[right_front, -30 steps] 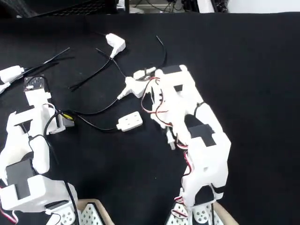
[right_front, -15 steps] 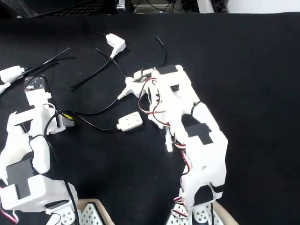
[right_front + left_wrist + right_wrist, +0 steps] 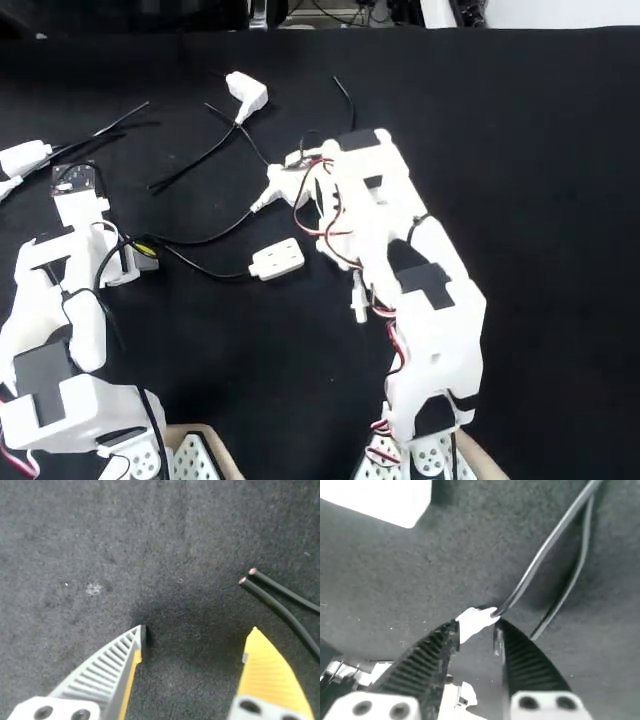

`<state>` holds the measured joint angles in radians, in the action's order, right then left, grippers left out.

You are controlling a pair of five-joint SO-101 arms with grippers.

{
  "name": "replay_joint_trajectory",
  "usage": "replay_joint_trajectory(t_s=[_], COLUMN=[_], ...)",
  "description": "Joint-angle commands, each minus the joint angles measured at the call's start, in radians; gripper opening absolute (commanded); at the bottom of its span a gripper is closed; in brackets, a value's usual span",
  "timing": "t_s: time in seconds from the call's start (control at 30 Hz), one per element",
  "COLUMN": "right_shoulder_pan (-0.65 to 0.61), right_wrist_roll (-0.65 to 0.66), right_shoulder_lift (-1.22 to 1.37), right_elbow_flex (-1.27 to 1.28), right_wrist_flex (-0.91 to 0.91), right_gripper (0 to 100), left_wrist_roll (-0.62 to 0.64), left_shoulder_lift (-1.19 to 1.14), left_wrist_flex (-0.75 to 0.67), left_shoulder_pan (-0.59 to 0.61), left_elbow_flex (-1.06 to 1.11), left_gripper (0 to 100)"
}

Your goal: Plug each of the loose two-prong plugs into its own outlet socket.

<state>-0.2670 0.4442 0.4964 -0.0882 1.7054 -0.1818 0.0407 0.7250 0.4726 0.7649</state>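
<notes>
Two plugs are seen on the black cloth. One plug is between the part-open fingers of the right gripper, near the socket. The far plug lies well apart, untouched. The left gripper is held with fingers wide apart over bare cloth, near two cut cord ends. The pick-up step is judged to be in hand, with nothing yet plugged in. Next, the plug would need to be lifted, its prongs turned toward the socket's slots, and pushed home. The socket may have to be steadied by the left gripper.
</notes>
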Motion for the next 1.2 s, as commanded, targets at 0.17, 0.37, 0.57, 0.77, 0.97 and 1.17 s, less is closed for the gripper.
replay_joint_trajectory(t_s=[0.17, 0.37, 0.57, 0.77, 0.97, 1.17], right_shoulder_pan=[-0.003, -0.008, -0.005, 0.025, 0.061, 0.055], right_wrist_roll=[0.003, -0.003, 0.002, 0.003, 0.005, 0.005], right_shoulder_lift=[-0.007, -0.005, -0.005, 0.038, 0.104, 0.139], right_elbow_flex=[0.054, 0.071, 0.070, 0.068, 0.068, 0.067], right_wrist_flex=[-0.021, -0.032, -0.044, -0.040, -0.037, -0.057], right_gripper=[10.9, 10.9, 11.0, 11.0, 11.0, 10.7], left_wrist_roll=[0.006, 0.006, 0.006, 0.006, 0.006, 0.006], left_shoulder_lift=[0.011, 0.011, 0.011, 0.011, 0.011, 0.011], left_wrist_flex=[-0.003, -0.003, -0.003, -0.003, -0.003, -0.003], left_shoulder_pan=[0.005, 0.005, 0.007, 0.007, 0.007, 0.007], left_elbow_flex=[0.008, 0.008, 0.008, 0.008, 0.008, 0.008], left_gripper=[32, 32, 32, 32, 32, 32])
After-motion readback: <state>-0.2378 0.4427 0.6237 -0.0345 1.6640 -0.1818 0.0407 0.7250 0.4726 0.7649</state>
